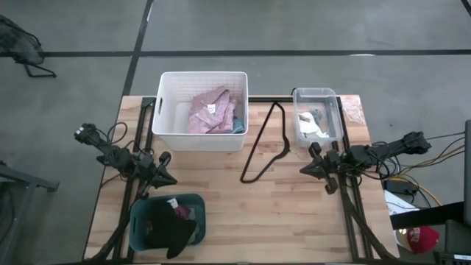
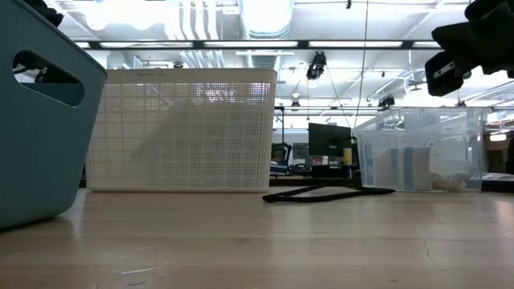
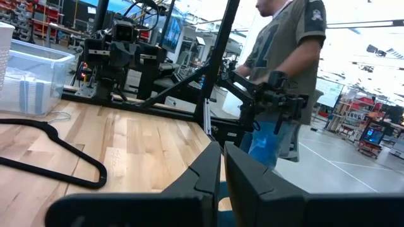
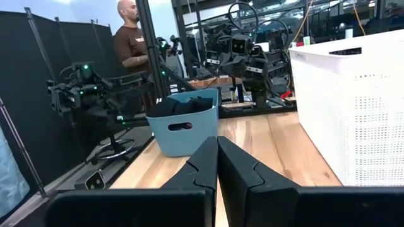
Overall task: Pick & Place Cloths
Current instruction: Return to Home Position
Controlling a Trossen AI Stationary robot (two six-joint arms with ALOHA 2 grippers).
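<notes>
Left gripper (image 3: 222,152) and right gripper (image 4: 217,144) show clenched fingers; pink checked shirt (image 1: 210,110) shows clearly only from above.

Cloths (image 1: 312,125) in clear bin (image 1: 317,90) indistinct

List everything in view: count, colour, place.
table: one, light wood, under everything.
white bin: one, white, far side.
pink checked shirt: one, pink, inside white bin.
transparent bin: one, clear, far right.
pale pieces: few, white-grey, inside transparent bin.
blue bin: one, teal, near left.
black piece: one, black, inside blue bin.
hanger: one, black, between far bins.
person in grey: one, beyond table.
person in brown: one, beyond table.
left gripper: one, dark, shut, beside blue bin.
right gripper: one, dark, shut, beside transparent bin.
</notes>
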